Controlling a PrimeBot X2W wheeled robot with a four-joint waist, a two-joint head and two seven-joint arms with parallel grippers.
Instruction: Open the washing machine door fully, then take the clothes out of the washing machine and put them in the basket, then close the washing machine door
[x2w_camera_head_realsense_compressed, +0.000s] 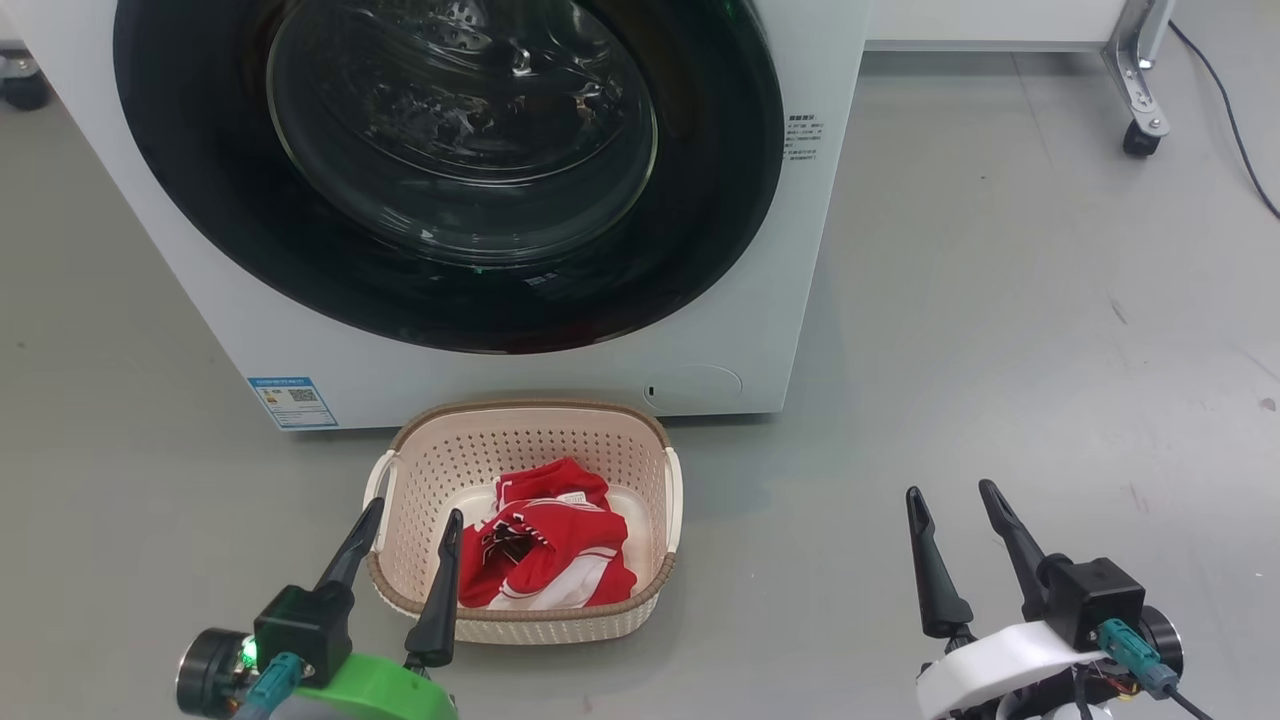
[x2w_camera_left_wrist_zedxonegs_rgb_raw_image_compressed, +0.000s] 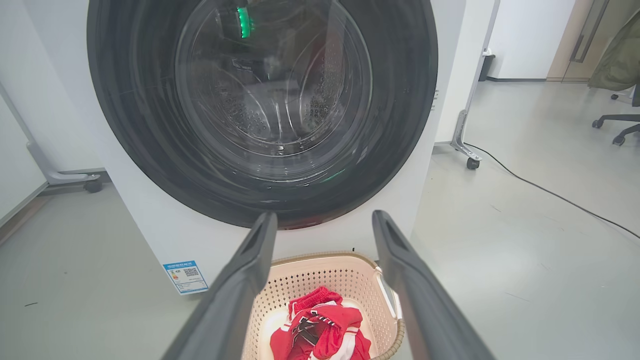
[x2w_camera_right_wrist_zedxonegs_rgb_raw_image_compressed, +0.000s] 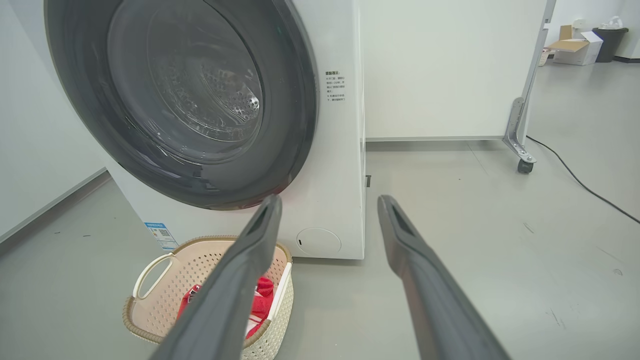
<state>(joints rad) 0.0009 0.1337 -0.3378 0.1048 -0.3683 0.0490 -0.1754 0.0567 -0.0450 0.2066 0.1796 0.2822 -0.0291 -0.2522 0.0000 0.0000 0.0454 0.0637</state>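
Observation:
The white washing machine (x2w_camera_head_realsense_compressed: 560, 375) fills the top of the head view, and its round black door (x2w_camera_head_realsense_compressed: 200, 180) lies flat against the front, glass bowl in the middle. Red clothes (x2w_camera_head_realsense_compressed: 545, 550) with white trim lie in the cream basket (x2w_camera_head_realsense_compressed: 520, 420) on the floor just before the machine. My left gripper (x2w_camera_head_realsense_compressed: 415, 515) stands open at the lower left, its fingertips over the basket's near left corner, holding nothing. My right gripper (x2w_camera_head_realsense_compressed: 950, 492) stands open and empty over bare floor at the lower right. The wrist views show the door (x2w_camera_left_wrist_zedxonegs_rgb_raw_image_compressed: 140, 150) (x2w_camera_right_wrist_zedxonegs_rgb_raw_image_compressed: 290, 125) and the basket (x2w_camera_left_wrist_zedxonegs_rgb_raw_image_compressed: 350, 270) (x2w_camera_right_wrist_zedxonegs_rgb_raw_image_compressed: 150, 260) with the clothes (x2w_camera_left_wrist_zedxonegs_rgb_raw_image_compressed: 320, 330) (x2w_camera_right_wrist_zedxonegs_rgb_raw_image_compressed: 260, 300).
A blue sticker (x2w_camera_head_realsense_compressed: 292, 402) marks the machine's lower left corner. Behind, at the right, a white panel stands on a castor (x2w_camera_head_realsense_compressed: 1140, 135), and a black cable (x2w_camera_head_realsense_compressed: 1230, 110) runs across the grey floor. An office chair (x2w_camera_left_wrist_zedxonegs_rgb_raw_image_compressed: 620, 120) stands far right in the left wrist view.

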